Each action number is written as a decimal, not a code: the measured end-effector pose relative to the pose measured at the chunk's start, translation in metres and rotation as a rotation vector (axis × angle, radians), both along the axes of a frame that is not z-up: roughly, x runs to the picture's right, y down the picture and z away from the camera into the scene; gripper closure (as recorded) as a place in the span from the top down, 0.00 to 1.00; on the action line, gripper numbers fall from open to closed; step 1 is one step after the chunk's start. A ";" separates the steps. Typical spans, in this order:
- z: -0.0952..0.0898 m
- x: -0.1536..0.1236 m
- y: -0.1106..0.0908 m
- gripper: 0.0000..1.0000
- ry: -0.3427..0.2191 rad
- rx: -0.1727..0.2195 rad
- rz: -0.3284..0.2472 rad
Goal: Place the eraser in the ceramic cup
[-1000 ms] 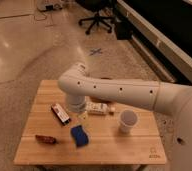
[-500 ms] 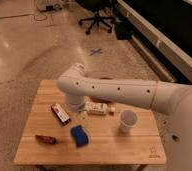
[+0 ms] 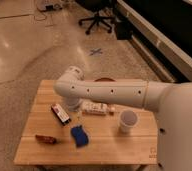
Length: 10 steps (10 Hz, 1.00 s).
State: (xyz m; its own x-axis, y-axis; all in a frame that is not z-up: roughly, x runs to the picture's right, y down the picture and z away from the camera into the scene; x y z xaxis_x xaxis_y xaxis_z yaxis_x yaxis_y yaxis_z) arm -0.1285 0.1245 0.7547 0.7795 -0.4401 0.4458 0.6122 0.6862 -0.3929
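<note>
Since the eraser (image 3: 60, 113) lies flat on the table (image 3: 114, 147), left of centre and not yet lifted, the step in hand looks like reach & grasp. The gripper (image 3: 74, 106) sits well above the table, just right of the eraser, between it & a white packet (image 3: 96, 108). The arm hides most of it, so spread or pinched: can't tell. The cup (image 3: 128, 121) is upright, well apart to the right.

- Eraser lies diagonal, so turn the wrist to match & pinch across the short width, mid-length.
- 2 neighbours to avoid: the packet & a blue sponge (image 3: 79, 136) near the eraser's lower end.
- Lift straight up, then carry over the packet.
- Eraser looks approx as long as the cup is tall, so tip it end-down & release low, or it may bridge the rim or topple the cup.
</note>
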 end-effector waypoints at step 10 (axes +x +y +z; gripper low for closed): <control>0.082 -0.014 -0.012 0.80 -0.444 0.186 -0.424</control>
